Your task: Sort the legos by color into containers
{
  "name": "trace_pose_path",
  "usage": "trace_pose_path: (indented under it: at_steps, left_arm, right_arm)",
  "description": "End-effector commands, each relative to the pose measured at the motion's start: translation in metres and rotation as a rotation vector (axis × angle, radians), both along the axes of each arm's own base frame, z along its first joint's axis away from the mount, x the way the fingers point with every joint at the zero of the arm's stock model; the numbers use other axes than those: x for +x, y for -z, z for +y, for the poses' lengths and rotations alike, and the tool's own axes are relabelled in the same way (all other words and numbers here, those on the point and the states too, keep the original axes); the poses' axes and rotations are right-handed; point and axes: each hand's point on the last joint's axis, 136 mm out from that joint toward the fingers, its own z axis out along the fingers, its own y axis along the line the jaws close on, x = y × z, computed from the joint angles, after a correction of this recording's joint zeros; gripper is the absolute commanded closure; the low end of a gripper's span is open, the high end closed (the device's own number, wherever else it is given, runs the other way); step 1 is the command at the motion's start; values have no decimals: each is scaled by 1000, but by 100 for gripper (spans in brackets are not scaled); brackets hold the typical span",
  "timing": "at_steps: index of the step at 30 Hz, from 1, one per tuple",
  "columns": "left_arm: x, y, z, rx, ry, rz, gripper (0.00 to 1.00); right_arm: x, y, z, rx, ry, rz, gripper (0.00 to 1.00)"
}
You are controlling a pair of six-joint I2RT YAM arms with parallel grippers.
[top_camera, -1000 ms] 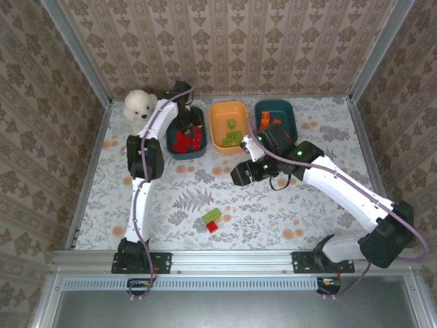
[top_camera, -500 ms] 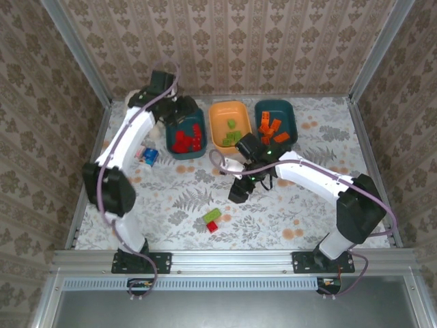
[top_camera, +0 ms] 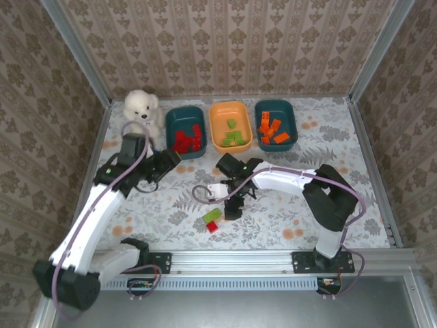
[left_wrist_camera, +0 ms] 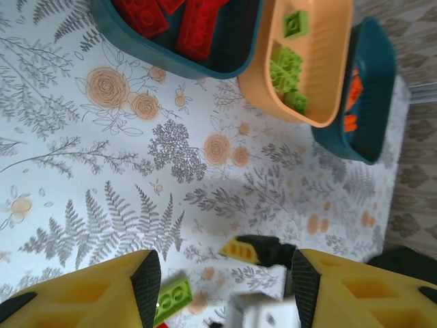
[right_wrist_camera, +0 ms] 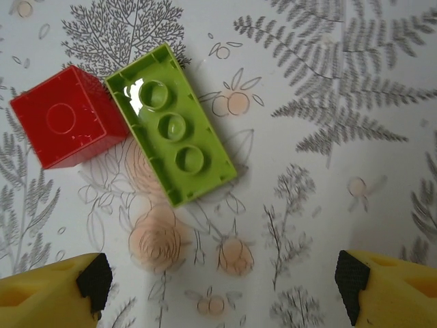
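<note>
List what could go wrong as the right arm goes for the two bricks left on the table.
1. The green brick touches the red brick. The right arm's jaws stand wide open, so they may catch both or shove the red one away.
2. The green brick lies hollow side up and slanted to the jaws, so it may twist or slip when squeezed.
3. The left arm points toward the same spot, so the arms might bump.

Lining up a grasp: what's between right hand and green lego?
Bare floral tablecloth, per the right wrist view, between right hand and green lego.
</note>
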Motion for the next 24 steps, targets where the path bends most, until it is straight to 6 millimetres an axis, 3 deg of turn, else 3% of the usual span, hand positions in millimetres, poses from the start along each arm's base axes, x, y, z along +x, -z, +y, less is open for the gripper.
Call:
trace_pose_path:
  at_steps: [1,5,9,16,24]
  left_arm:
    - [-35,9,22,31,-51,51,44]
    - [-61,13,36,33,-78,69,44]
    - [-72,14,41,14,-104,76,44]
    - [-79,18,44,21,-106,89,44]
    - [-73,21,41,9,-111,92,44]
  right_arm:
    - [10,11,15,0,-55,-81,12]
    - [16,20,22,-6,-60,-106,12]
    - [16,25,30,-3,-81,-107,12]
    - [2,32,45,-8,-116,-95,14]
    - [-3,30,53,-7,-122,-88,22]
